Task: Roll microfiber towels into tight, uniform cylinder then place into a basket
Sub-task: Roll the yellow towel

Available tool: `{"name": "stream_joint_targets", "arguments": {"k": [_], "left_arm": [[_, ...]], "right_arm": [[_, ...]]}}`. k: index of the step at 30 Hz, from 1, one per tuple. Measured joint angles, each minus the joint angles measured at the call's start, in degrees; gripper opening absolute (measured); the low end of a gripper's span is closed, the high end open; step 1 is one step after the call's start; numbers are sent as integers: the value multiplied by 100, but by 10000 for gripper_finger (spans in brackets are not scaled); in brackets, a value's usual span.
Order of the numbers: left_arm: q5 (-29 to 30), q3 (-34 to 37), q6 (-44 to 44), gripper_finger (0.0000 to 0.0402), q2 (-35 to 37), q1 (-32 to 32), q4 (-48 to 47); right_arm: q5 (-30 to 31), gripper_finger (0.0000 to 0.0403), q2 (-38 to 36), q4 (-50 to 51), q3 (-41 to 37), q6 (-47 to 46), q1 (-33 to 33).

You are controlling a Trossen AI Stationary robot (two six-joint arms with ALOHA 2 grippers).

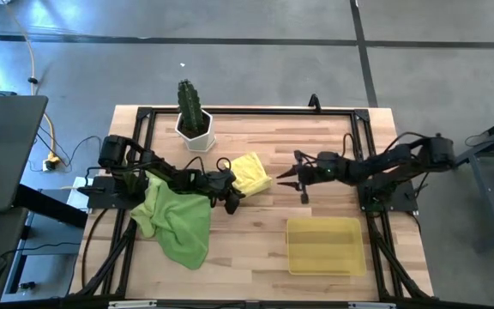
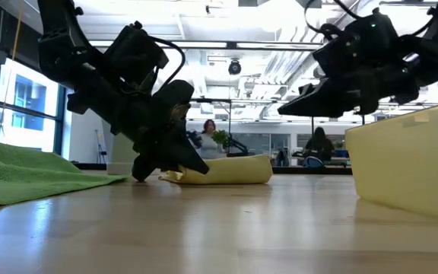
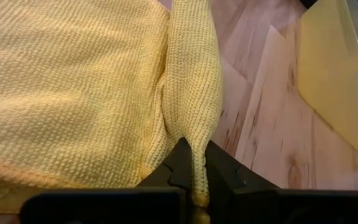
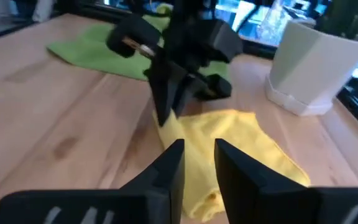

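Observation:
A yellow microfiber towel (image 1: 252, 172) lies crumpled on the table's middle, with one edge bunched into a ridge (image 3: 191, 74). My left gripper (image 1: 230, 196) is at the towel's near left corner and is shut on it. Green towels (image 1: 178, 219) lie in a heap under my left arm. My right gripper (image 1: 288, 180) hangs just right of the yellow towel, raised above the table (image 2: 284, 112). It points toward the towel, and its fingers (image 4: 173, 162) stand a little apart with nothing between them. The yellow basket (image 1: 324, 249) stands near right, empty. My left gripper pinches the end of the yellow towel's bunched ridge (image 3: 196, 163) between its two fingers. The fingers come slanting down from the table's left and lie along the ridge. The towel rests on the table, slack; how many layers are in the pinch cannot be told.
A white hexagonal pot with a cactus (image 1: 195, 120) stands at the far edge, behind the yellow towel. Bare wood (image 1: 264, 232) lies between the green heap and the basket. A black frame rail (image 1: 247, 110) runs around the table. People show far off in the room in the low view.

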State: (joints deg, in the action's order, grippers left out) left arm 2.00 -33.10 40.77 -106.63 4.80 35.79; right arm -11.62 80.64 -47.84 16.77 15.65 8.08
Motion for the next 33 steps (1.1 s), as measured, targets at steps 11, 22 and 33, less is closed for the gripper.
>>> {"name": "stream_joint_targets", "arguments": {"k": [11,22,33], "left_arm": [[6,2,-4,10,-2,2,63],[13,4,13,10,-2,7,70],[-82,6,19,10,-1,7,83]], "right_arm": [[2,186,715,1886,992,986,-12],[8,170,1752,1608,1479,1637,8],[134,169,2440,1624,1870,1630,168]]}}
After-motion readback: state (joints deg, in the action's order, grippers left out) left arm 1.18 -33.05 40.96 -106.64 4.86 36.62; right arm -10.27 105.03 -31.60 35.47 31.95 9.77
